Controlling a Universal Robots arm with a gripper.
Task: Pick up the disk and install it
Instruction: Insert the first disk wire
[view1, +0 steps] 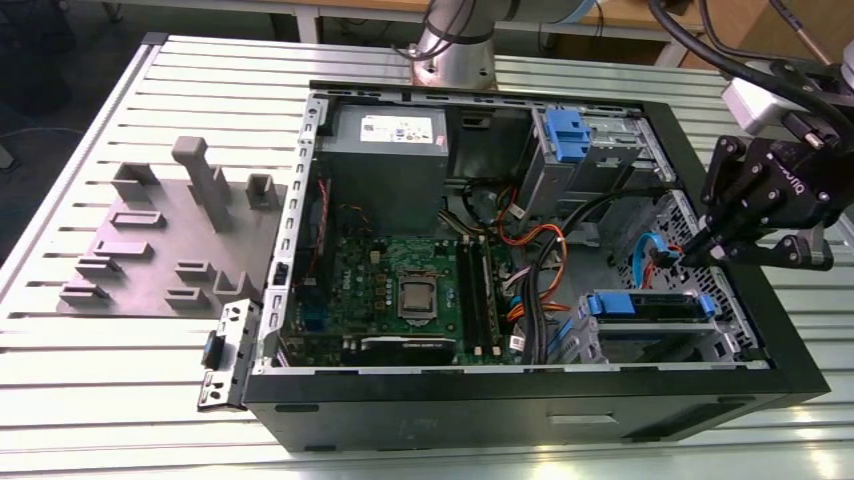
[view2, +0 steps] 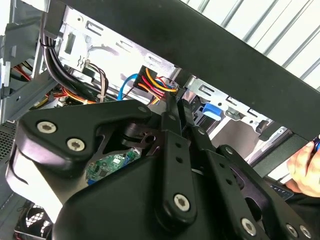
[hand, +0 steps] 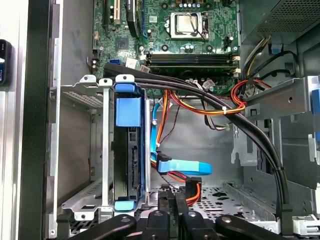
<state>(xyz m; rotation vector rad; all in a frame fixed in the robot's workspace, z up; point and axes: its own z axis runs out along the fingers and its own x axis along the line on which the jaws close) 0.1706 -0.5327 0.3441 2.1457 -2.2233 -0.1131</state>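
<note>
The claw (view1: 697, 250) hangs at the exterior view's right edge of the open case (view1: 534, 400), just above the drive cage. Its fingers (hand: 172, 210) sit in a tight line in the first wrist view, nearly closed, with a cable connector between them.

The disk (hand: 127, 155) sits in the lower bay (hand: 82, 150), framed by its blue carrier, tabs showing at both ends. In the exterior view it is the blue-tabbed unit (view1: 647, 303) at the near right corner of the case, directly below and just beside the claw. Long axis runs along the bay rails, from the claw end toward the motherboard (hand: 165, 30).

Blue data cable (hand: 180, 167) and orange power leads (hand: 200, 107) run beside the disk's connector edge.

Judgement: the disk looks seated.
</note>
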